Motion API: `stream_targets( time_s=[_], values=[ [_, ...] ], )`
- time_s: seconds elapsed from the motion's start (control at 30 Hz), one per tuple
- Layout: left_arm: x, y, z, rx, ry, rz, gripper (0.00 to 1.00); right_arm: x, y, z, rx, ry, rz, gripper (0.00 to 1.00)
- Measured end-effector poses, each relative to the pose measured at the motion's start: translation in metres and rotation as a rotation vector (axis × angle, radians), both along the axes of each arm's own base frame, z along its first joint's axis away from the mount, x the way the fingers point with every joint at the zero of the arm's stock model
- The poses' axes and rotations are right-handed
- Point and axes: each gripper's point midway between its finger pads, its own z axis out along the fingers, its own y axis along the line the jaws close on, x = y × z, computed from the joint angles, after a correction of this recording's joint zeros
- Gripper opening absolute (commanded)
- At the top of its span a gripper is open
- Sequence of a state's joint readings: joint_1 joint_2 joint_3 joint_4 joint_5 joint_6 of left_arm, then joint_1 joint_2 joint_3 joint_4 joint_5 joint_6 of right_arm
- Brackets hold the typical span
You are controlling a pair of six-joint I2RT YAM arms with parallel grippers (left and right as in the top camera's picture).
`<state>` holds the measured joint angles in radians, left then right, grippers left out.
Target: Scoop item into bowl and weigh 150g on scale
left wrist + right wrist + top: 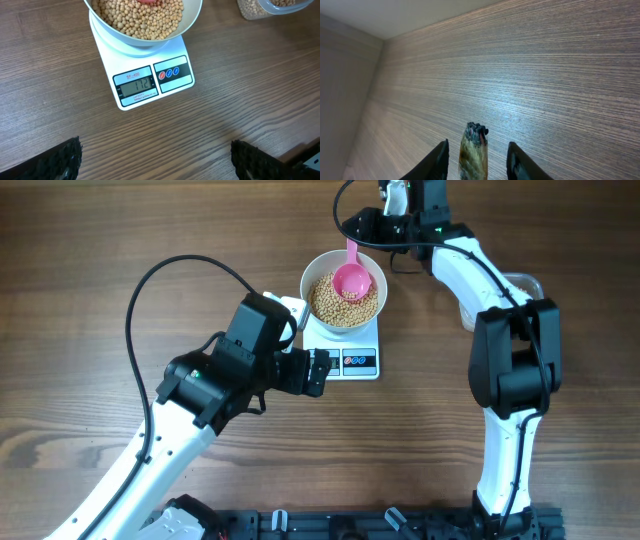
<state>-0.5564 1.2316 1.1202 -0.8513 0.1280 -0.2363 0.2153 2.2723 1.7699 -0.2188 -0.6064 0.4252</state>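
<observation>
Guessing I'm mid top-up: beans sit in the bowl on the scale. My left fingers are spread wide. My right fingers are parted, can't tell if they're gripping anything. Next I'd read the display, then adjust with the pink scoop.

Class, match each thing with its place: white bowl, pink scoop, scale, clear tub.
Things: 1 white bowl; 2 pink scoop; 3 scale; 4 clear tub.
Places: a lying on the beans; b on the table, under the bowl; c on the scale; d by the right arm, apart from the scale.
Pairs: 1c, 2a, 3b, 4d.
</observation>
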Motion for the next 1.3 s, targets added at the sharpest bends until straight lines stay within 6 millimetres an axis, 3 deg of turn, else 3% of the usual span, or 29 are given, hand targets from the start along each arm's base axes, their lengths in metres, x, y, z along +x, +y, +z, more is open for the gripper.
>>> stream_targets(
  time_s=[0.9, 1.3],
  values=[
    [0.000, 0.000, 0.000, 0.000, 0.000, 0.000, 1.00, -0.004, 0.003, 0.002, 0.034, 0.025, 0.012, 0.04],
    [0.000, 0.000, 0.000, 0.000, 0.000, 0.000, 1.00, 0.003, -0.016, 0.021, 0.178, 0.060, 0.001, 0.04]
  ],
)
